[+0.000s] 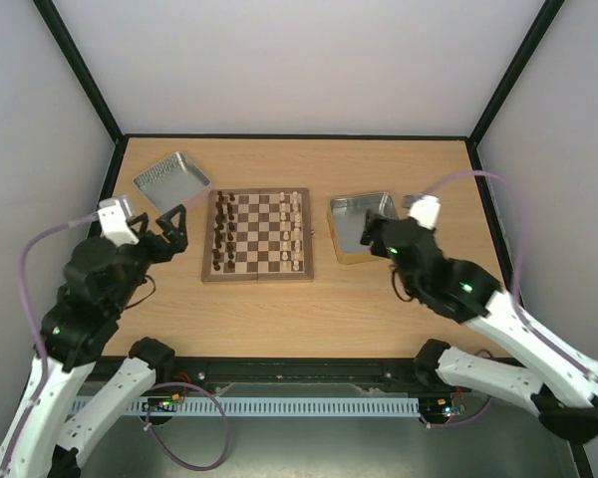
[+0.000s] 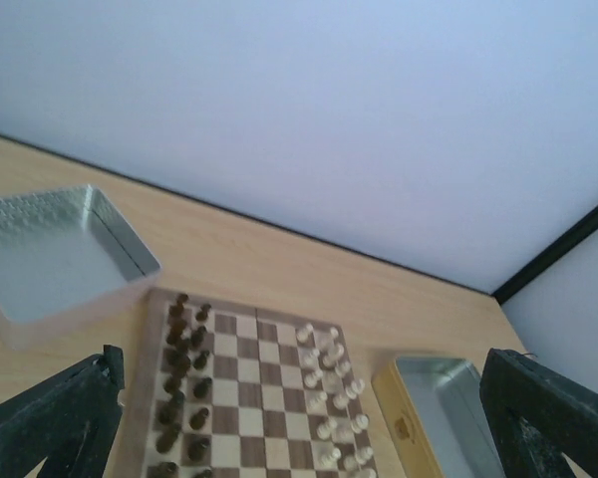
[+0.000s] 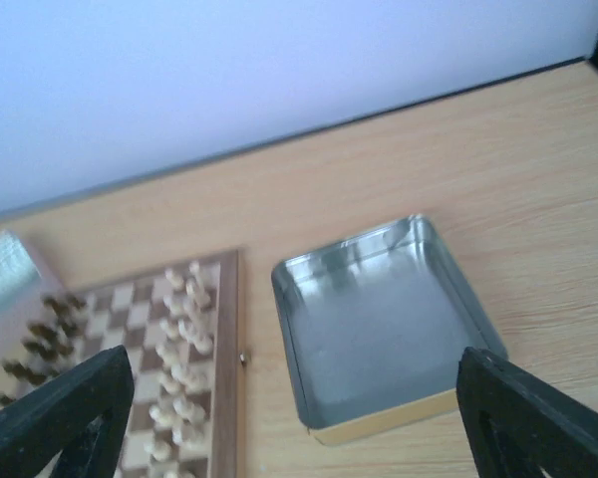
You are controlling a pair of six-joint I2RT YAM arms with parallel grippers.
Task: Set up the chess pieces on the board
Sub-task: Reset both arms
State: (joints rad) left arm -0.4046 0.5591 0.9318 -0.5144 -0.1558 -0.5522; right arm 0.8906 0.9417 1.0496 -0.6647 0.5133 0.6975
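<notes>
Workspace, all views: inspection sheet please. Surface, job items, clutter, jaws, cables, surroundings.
Surface: wooden table, no spills seen.
Job's things: board mid-table; cream chess pieces lined along its right side, dark pieces along its left; too small to count.
Clutter: left tin and right tin flank the board; both look empty.
Grippers: left jaws and right jaws open, holding nothing.
Cables: left purple cable and right purple cable loop off the arms, off the board.
Surroundings: white walls, black frame.

Left gripper spread wide; right gripper likewise — both empty.
</notes>
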